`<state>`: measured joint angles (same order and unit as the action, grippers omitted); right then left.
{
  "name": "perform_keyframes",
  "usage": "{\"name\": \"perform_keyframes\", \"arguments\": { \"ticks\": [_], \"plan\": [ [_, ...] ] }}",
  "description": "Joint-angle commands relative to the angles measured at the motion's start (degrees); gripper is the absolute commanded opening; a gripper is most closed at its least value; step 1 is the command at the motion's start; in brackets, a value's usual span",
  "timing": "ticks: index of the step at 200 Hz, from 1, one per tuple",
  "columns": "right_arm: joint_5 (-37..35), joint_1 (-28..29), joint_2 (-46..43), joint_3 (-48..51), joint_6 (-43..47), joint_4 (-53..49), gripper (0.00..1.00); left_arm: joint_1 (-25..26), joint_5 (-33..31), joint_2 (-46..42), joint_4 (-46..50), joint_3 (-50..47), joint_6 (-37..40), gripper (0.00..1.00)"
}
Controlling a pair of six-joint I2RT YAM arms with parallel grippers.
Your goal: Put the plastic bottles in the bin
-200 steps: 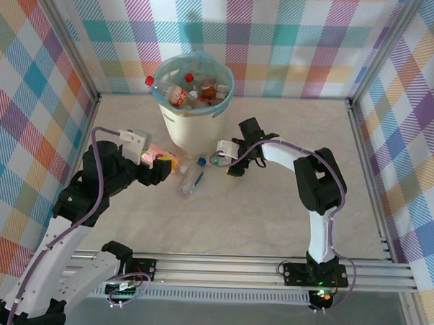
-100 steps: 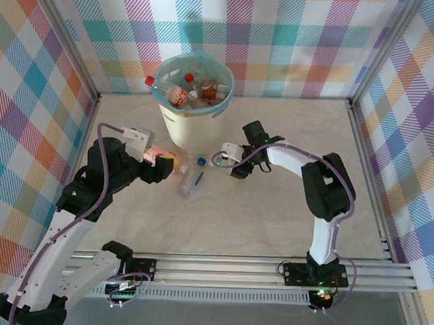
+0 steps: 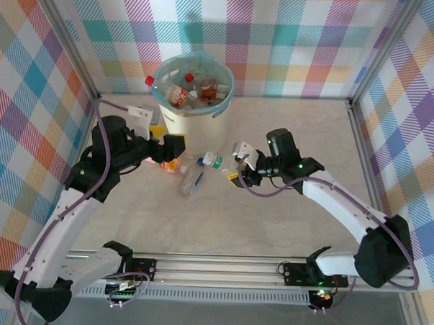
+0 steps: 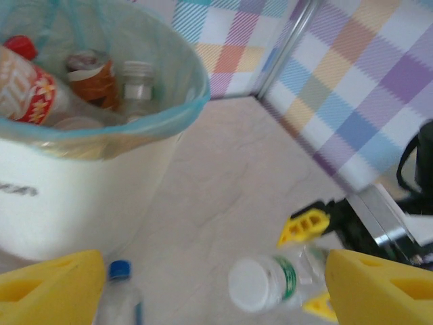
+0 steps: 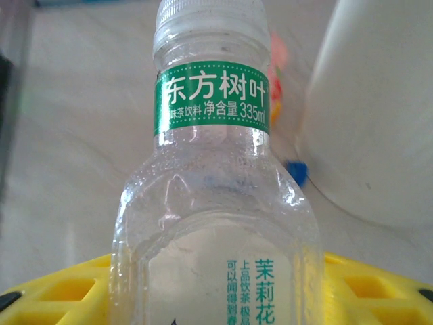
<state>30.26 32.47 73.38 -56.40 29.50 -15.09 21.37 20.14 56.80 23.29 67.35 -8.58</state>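
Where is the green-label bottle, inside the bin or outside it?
Outside. The right gripper holds the green-label bottle between its yellow fingers, beside the bin, not over its rim.

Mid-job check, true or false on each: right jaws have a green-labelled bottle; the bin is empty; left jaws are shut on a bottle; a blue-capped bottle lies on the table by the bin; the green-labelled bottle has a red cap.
1. The right gripper has the green-labelled bottle between its jaws. True.
2. The bin is empty. False: several bottles already lie inside.
3. The left gripper is shut on a bottle. False: its jaws stand open with nothing between them.
4. A blue-capped bottle lies on the table near the bin. True.
5. The green-labelled bottle has a red cap. False: its cap is white.
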Motion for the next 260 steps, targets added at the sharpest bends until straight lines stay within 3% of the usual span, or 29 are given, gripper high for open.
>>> {"name": "perform_keyframes", "arguments": {
  "ticks": [1,30,77,151,190,228,260],
  "plan": [
    [8.1,0.4,-3.1,1.4,-12.3,12.3,0.58,0.5,6.7,2.6,-6.6,2.7,-8.9,0.84],
    [6.6,1.4,-5.0,0.7,-17.5,19.0,0.58,0.7,11.6,5.1,-12.9,3.8,-15.5,0.84],
    [6.6,2.6,-4.3,-3.1,-17.9,19.2,0.58,2.3,18.7,7.5,-13.6,5.3,-15.6,0.83],
    [6.7,4.3,-3.2,-4.1,-19.8,21.9,0.59,6.4,19.5,11.1,-5.2,8.9,-11.8,0.73],
    [6.0,4.8,-2.7,-4.2,-19.9,21.9,0.60,6.8,18.9,9.7,-4.3,9.2,-11.1,0.58],
    [5.2,5.1,-2.3,-5.8,-19.5,20.3,0.64,6.8,14.9,7.8,-4.3,9.3,-11.0,0.36],
    [0.1,5.2,-1.9,-9.6,-20.1,17.0,0.79,6.8,9.1,7.1,-4.3,12.1,-11.3,0.06]
  ]
}}
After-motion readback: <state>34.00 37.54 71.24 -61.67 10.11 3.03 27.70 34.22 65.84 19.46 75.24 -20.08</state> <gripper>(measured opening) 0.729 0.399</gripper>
